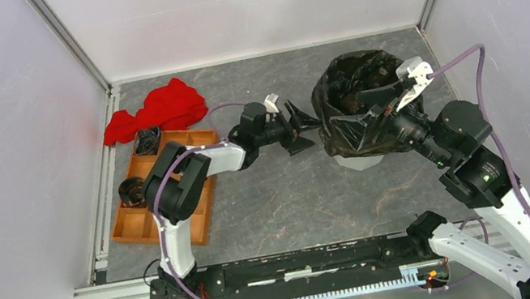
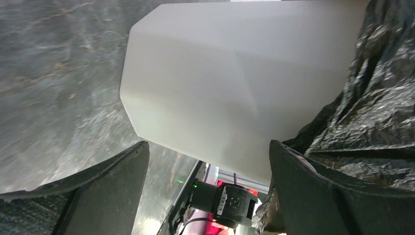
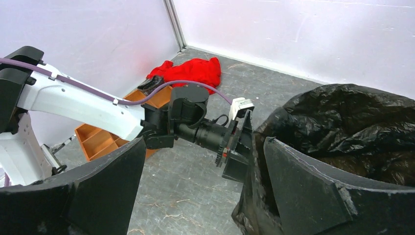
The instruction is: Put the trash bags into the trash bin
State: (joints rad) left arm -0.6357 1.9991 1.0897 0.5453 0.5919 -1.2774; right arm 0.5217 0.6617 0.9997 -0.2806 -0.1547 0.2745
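Orange tray and red cloth far left, behind left wrist. Left gripper fingers spread wide, holding nothing, tips pointing right at trash bin, just short of its wall. Bin upright, long axis vertical, mouth up. Trash bag draped over rim, open upward, hanging down sides. Right gripper fingers spread, one finger against bag's near edge, nothing pinched.
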